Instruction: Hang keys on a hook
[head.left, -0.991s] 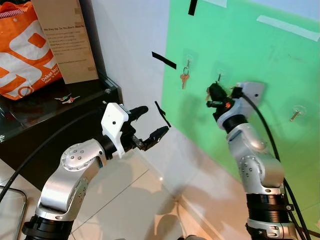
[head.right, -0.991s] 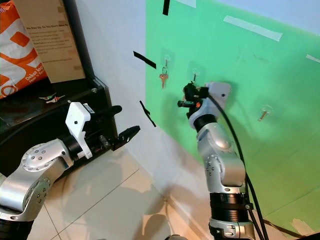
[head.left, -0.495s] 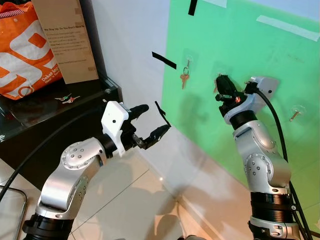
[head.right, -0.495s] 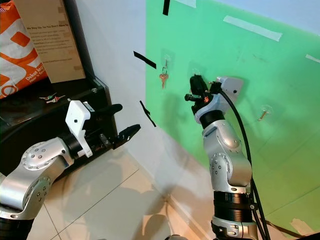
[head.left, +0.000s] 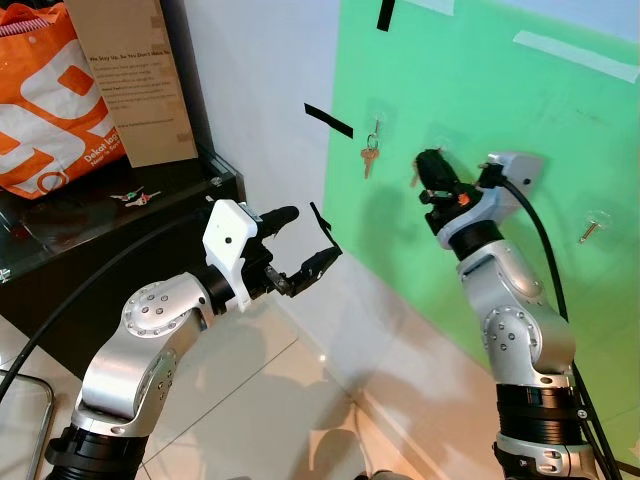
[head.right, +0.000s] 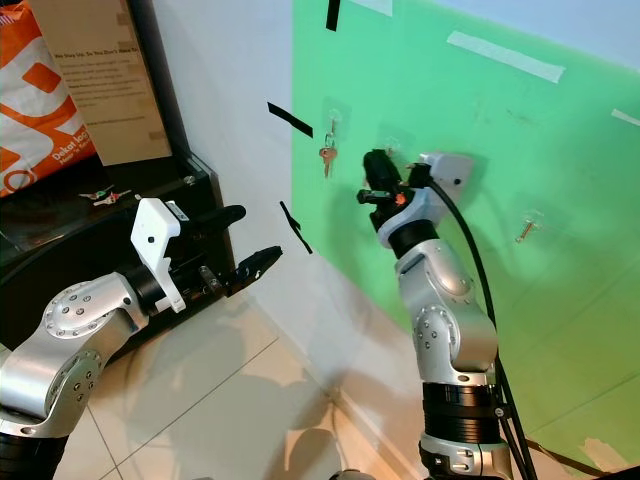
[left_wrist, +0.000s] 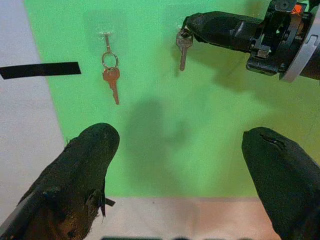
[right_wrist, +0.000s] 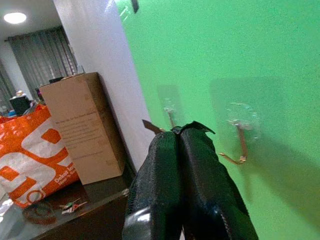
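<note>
My right gripper (head.left: 430, 163) is raised against the green wall panel (head.left: 520, 120), shut on the ring of a silver key (left_wrist: 182, 47) that dangles below its fingertips. The tips sit right at the clear middle hook (right_wrist: 239, 141), beside its metal prong. A copper key (head.left: 369, 156) hangs from the left hook (left_wrist: 106, 36). No key hangs on the right hook (head.left: 590, 230). My left gripper (head.left: 302, 243) is open and holds nothing, held out in front of the wall's lower part, well below and left of the hooks.
A black cabinet (head.left: 215, 185) stands at the left with a small bunch of keys (head.left: 135, 197), an orange bag (head.left: 45, 110) and a cardboard box (head.left: 135, 80) on it. Black tape strips (head.left: 328, 121) mark the white wall. Tiled floor (head.left: 270, 400) lies below.
My right gripper with the silver key rose and swung right, then came back left, ending with its tips at the middle hook. The left arm has stayed put.
</note>
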